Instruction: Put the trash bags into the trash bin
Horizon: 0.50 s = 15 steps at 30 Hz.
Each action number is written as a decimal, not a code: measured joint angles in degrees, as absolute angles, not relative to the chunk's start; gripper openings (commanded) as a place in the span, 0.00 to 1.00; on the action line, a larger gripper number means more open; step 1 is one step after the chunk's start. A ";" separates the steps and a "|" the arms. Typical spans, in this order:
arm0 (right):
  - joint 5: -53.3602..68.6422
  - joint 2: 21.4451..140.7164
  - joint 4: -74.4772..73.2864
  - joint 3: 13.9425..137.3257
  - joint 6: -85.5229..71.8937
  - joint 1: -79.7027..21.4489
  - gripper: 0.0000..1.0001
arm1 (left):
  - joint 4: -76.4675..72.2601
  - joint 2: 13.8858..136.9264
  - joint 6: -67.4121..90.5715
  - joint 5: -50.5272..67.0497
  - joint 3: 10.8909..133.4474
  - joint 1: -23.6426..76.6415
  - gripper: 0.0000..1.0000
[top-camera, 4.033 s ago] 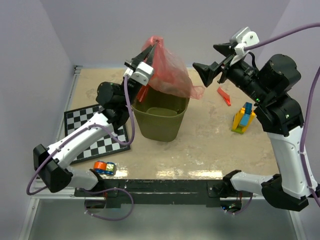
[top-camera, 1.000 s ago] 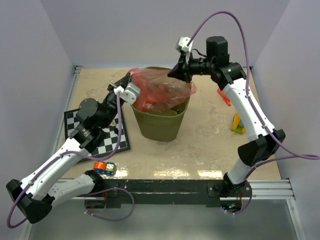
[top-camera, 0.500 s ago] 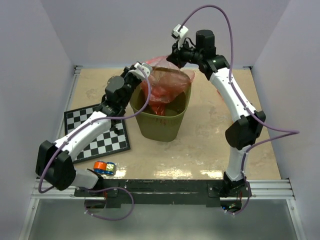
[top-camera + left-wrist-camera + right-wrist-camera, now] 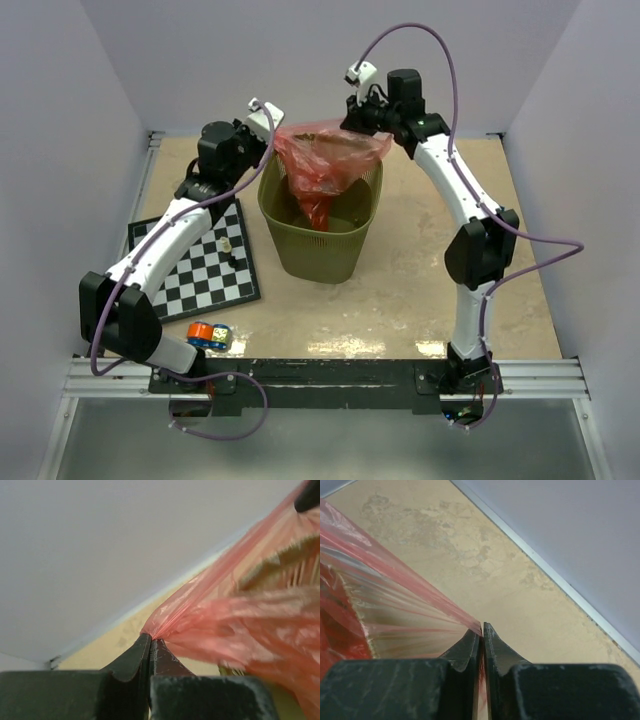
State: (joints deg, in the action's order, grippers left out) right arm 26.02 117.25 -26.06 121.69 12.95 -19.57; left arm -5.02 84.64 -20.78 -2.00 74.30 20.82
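Observation:
The olive-green mesh trash bin [image 4: 318,245] stands mid-table. A crinkly red-pink trash bag [image 4: 322,165] is stretched across its far rim, and its body hangs down inside the bin. At the bin's far left corner, my left gripper [image 4: 275,138] is shut on one edge of the bag. In the left wrist view the film [image 4: 235,625] fans out from the closed left gripper [image 4: 150,638]. My right gripper [image 4: 352,127] pinches the opposite edge at the far right corner. In the right wrist view the film [image 4: 395,610] runs between the nearly touching jaws of the right gripper [image 4: 482,627].
A checkerboard [image 4: 200,270] with small pieces on it lies left of the bin, under the left arm. A small coloured toy block [image 4: 208,335] sits near the front left edge. The back wall [image 4: 320,60] rises close behind both grippers.
Both grippers have moved back toward the far wall and closer together. The bag's body has dropped from being held up above the bin to hanging inside the bin.

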 measured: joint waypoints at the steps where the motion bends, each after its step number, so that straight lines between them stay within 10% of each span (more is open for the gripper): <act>1: 26.02 117.19 -26.20 121.12 12.88 -19.38 0.11 | -3.22 84.64 -20.45 -0.86 74.30 20.51 0.00; 15: 31.53 116.20 -29.41 113.38 9.39 -15.53 0.38 | 12.56 83.48 -15.92 17.32 72.03 15.46 0.02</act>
State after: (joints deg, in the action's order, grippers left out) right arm 31.53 116.20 -29.41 113.38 9.39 -15.53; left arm 12.56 83.48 -15.92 17.32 72.03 15.46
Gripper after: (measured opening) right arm 0.305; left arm 0.010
